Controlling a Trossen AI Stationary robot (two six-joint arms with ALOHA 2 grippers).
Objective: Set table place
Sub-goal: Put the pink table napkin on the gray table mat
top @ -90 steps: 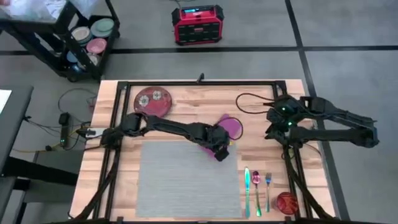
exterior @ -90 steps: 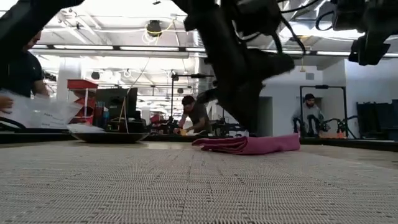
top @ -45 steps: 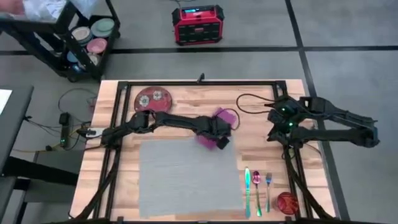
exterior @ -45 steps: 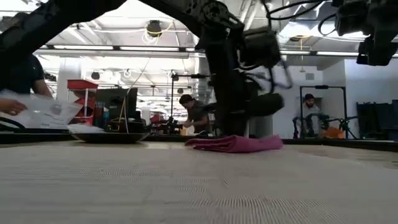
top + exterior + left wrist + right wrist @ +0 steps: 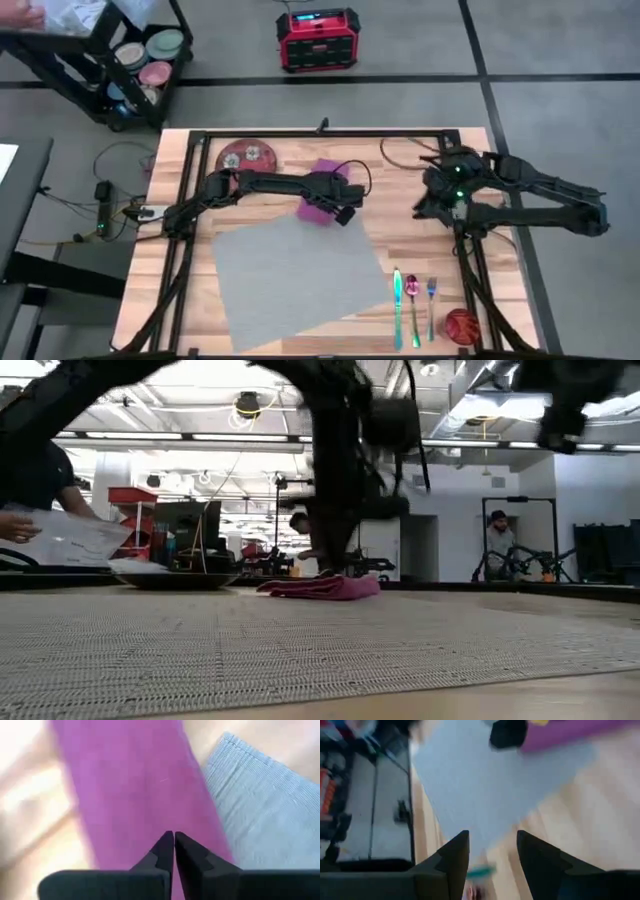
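Note:
The grey placemat [image 5: 295,275] lies askew on the wooden table [image 5: 420,250], its far right corner next to the purple napkin [image 5: 318,190]. The napkin lies flat on the wood beyond the mat's far edge. My left gripper [image 5: 337,210] is shut and stands over the napkin [image 5: 135,785], fingers pointing down. My right gripper [image 5: 422,205] is open and hangs above bare wood at the right, with nothing between its fingers [image 5: 492,850]. My left gripper comes down from above with shut fingertips [image 5: 167,845] on the napkin's top face [image 5: 150,820], near the end beside the mat's corner. The napkin lies flat on the table under them [image 5: 320,588]. Whether cloth is caught between the tips, I cannot tell.
A red patterned plate [image 5: 248,157] sits at the far left of the table. A knife [image 5: 398,300], spoon [image 5: 413,305] and fork [image 5: 432,298] lie right of the mat, with a red cup [image 5: 461,325] near the front right corner. A cable [image 5: 400,158] loops at the far right.
My left gripper has gone toward the table's far edge and to the left, and the napkin has slid along with it. The placemat has turned counter-clockwise on the table, its far right corner swinging toward the far edge.

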